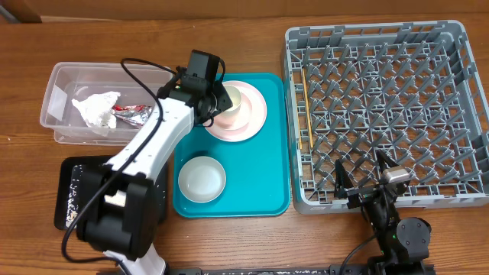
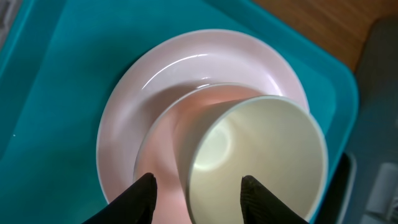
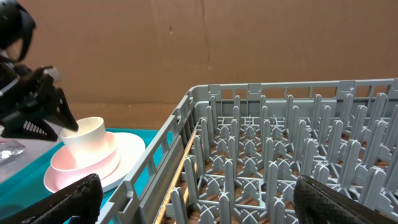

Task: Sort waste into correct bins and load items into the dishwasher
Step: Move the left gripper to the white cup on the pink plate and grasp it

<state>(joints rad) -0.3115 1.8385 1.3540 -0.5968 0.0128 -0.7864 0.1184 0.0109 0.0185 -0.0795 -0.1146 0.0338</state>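
Note:
The small cream cup [image 2: 261,149] stands in the pale pink bowl [image 2: 165,149], which sits on the pale pink plate [image 2: 161,68] at the back of the teal tray. My left gripper [image 2: 198,190] straddles the cup's near rim, one finger inside and one outside, with a gap on both sides. From overhead, the left gripper [image 1: 221,98] is at the cup [image 1: 233,98]. The white bowl [image 1: 202,178] sits at the tray's front. The napkin [image 1: 97,109] and the foil wrapper [image 1: 131,114] lie in the clear tub [image 1: 61,84]. My right gripper [image 1: 359,176] hangs wide open over the front left of the grey dish rack [image 1: 374,29].
The teal tray [image 1: 260,176] lies between the bins and the rack. The black tray [image 1: 70,191], speckled with white rice, is partly hidden under the left arm's base. A thin wooden stick [image 1: 304,107] lies along the rack's left side.

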